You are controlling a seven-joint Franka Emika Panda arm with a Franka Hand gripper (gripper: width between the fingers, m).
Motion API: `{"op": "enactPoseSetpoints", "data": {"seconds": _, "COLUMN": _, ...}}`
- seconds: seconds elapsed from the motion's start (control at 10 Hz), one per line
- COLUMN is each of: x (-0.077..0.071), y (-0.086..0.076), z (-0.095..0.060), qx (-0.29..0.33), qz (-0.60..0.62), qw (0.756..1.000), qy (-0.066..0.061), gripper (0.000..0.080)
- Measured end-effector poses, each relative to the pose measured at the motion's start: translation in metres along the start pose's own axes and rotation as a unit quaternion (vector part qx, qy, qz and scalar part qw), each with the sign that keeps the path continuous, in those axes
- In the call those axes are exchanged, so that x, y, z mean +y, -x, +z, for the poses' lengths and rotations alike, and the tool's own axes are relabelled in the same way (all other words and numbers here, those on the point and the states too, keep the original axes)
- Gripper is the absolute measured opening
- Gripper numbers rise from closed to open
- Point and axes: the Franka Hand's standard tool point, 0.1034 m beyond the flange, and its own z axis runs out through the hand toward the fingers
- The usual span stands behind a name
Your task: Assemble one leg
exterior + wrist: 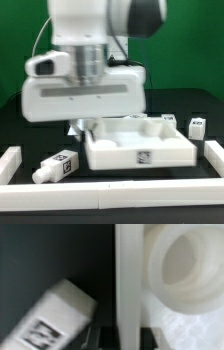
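**Operator:** Where do my fingers stand?

**Observer:** Your fingers (100, 335) sit one on each side of the upright wall of the square tray-like part (130, 274). They are tight against it with no gap showing, so they are clamped on that wall. Just inside the wall you have a round raised socket (185, 269).

**Operator:** And the leg?

**Observer:** You are not holding it. The leg (55, 319) lies on its side on the dark bench (50, 252), outside the wall and near it, tag sticker facing up. In the exterior view you see it (55, 168) off the tray's corner towards the exterior view's left, tilted across the bench.

**Operator:** What else is around?

**Observer:** Your arm's white hand (85, 95) hangs over the tray's far corner on the exterior view's left. A second leg (197, 127) lies just beside the tray on the exterior view's right. Long white bars lie around: one on the left (10, 165), one across the front (110, 200), one on the right (215, 155).
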Motion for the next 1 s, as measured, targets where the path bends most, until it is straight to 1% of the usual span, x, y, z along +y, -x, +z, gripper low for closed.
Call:
{"op": "enactPoseSetpoints", "data": {"seconds": 0.1, "x": -0.016, "y": -0.009, "z": 0.006, "qx": -0.003, "qz": 0.032, "qw": 0.999, "qy": 0.001, "gripper": 0.0054}}
{"op": "enactPoseSetpoints", "data": {"seconds": 0.2, "x": -0.028, "y": -0.013, "z": 0.014, "qx": -0.010, "qz": 0.047, "qw": 0.999, "qy": 0.001, "gripper": 0.0054}}
{"op": "enactPoseSetpoints", "data": {"seconds": 0.3, "x": -0.023, "y": -0.011, "z": 0.014, "qx": -0.010, "qz": 0.026, "qw": 1.000, "qy": 0.002, "gripper": 0.0054}}
{"op": "enactPoseSetpoints", "data": {"seconds": 0.4, "x": -0.021, "y": -0.010, "z": 0.014, "qx": -0.010, "qz": 0.031, "qw": 0.999, "qy": 0.002, "gripper": 0.0054}}
{"op": "enactPoseSetpoints", "data": {"seconds": 0.7, "x": -0.022, "y": -0.009, "z": 0.015, "qx": -0.012, "qz": 0.031, "qw": 0.999, "qy": 0.002, "gripper": 0.0054}}
{"op": "enactPoseSetpoints", "data": {"seconds": 0.8, "x": -0.023, "y": -0.009, "z": 0.017, "qx": -0.013, "qz": 0.034, "qw": 0.999, "qy": 0.002, "gripper": 0.0054}}
{"op": "enactPoseSetpoints", "data": {"seconds": 0.9, "x": -0.029, "y": -0.007, "z": 0.023, "qx": -0.015, "qz": 0.042, "qw": 0.999, "qy": 0.002, "gripper": 0.0054}}
{"op": "enactPoseSetpoints", "data": {"seconds": 1.0, "x": -0.037, "y": -0.009, "z": 0.027, "qx": -0.015, "qz": 0.067, "qw": 0.998, "qy": 0.001, "gripper": 0.0054}}
